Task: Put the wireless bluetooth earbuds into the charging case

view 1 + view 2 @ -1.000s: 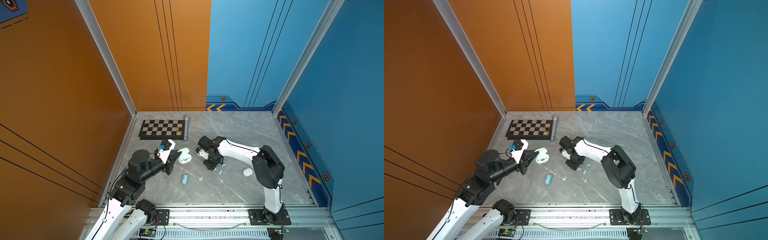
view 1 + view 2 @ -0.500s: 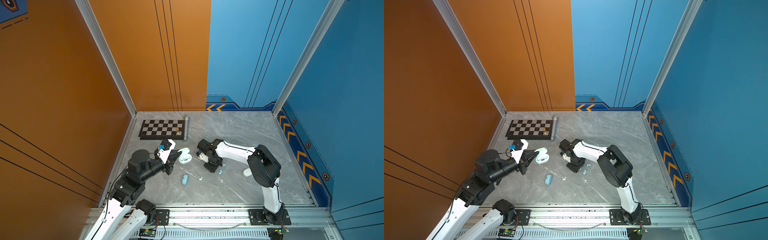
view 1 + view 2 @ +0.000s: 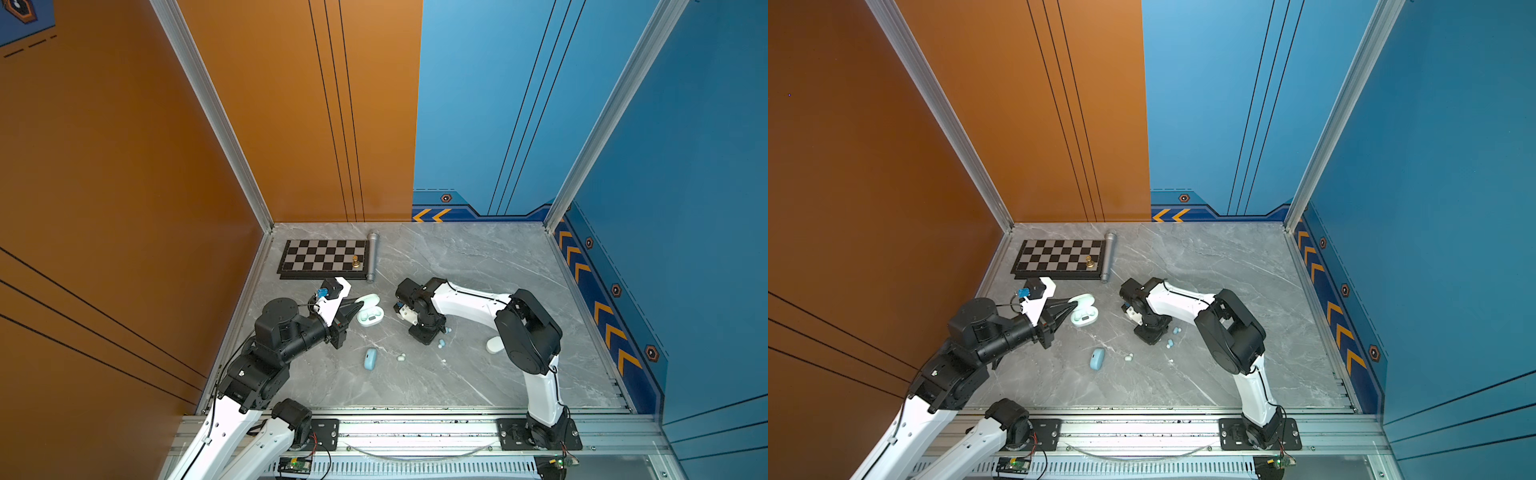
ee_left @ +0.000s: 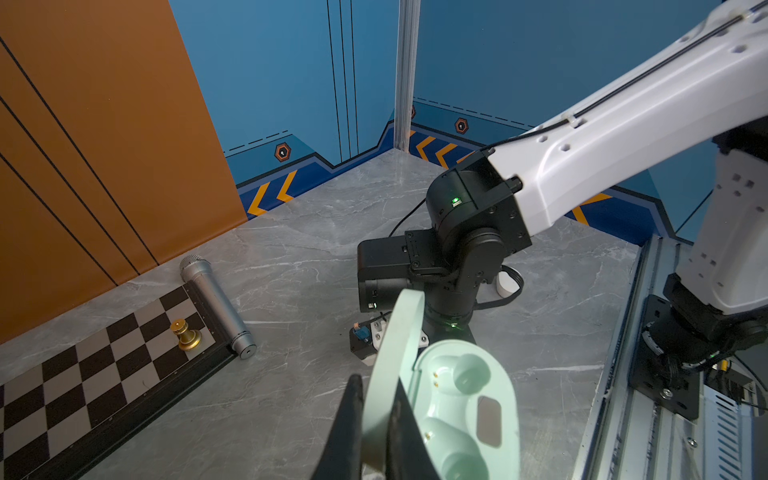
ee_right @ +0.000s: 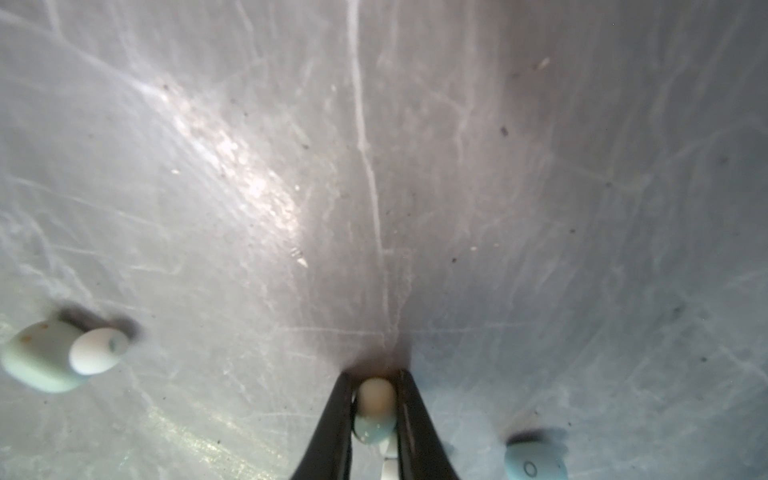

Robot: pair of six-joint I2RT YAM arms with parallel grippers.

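The mint charging case (image 3: pixel 370 313) (image 3: pixel 1084 315) is held open above the table, both sockets empty in the left wrist view (image 4: pixel 465 407). My left gripper (image 4: pixel 376 415) (image 3: pixel 359 305) is shut on its raised lid (image 4: pixel 395 353). My right gripper (image 5: pixel 375 405) (image 3: pixel 428 334) (image 3: pixel 1152 334) points straight down at the table, its fingers closed on a pale greenish-blue earbud (image 5: pixel 375 409) with a whitish tip. That bud is hidden in both top views. A mint earbud (image 5: pixel 54 357) (image 3: pixel 401 357) and pale blue earbuds (image 5: pixel 536 461) (image 3: pixel 448 331) (image 3: pixel 441 343) lie loose nearby.
A closed blue case (image 3: pixel 370 359) (image 3: pixel 1097 358) lies in front of the mint one; a white case (image 3: pixel 494 345) sits by the right arm. At the back left are a chessboard (image 3: pixel 324 259) with a gold piece (image 3: pixel 355 262) and a microphone (image 3: pixel 372 257).
The right gripper has shifted a little toward the front and lowered, and its fingers have closed onto an earbud. The left arm has held still on the lid.
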